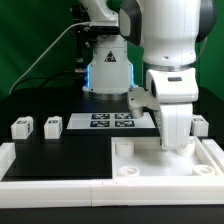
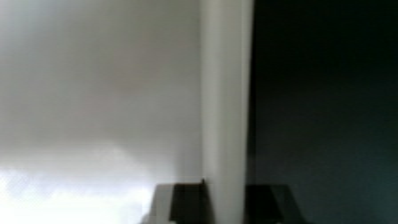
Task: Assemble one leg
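Near edge of the table: a raised white rail (image 1: pixel 25 163) runs along it and turns up at the near corner on the exterior view's left.

Near corner on the exterior view's right: the large white tray piece (image 1: pixel 205 158) lies flat, with four round sockets showing on it.

The gripper (image 1: pixel 172 146) is low over the tray piece, with the arm's white wrist housing covering it. The jaws are clenched.

Wrist view is blurred. A bright white edge (image 2: pixel 226 100) stands between a pale surface and darkness, and I cannot say what it is.

Mid-table, three legs lie on the black top:
- The first leg (image 1: pixel 20 127) is near the edge on the exterior view's left.
- The second leg (image 1: pixel 52 125) is just beside it.
- The third leg (image 1: pixel 199 125) is well apart from them, toward the opposite edge and behind the tray piece.

The marker board (image 1: pixel 112 120) lies flat between the second leg and the arm.

Far edge: the robot base (image 1: pixel 108 70), with a cable trailing off it.
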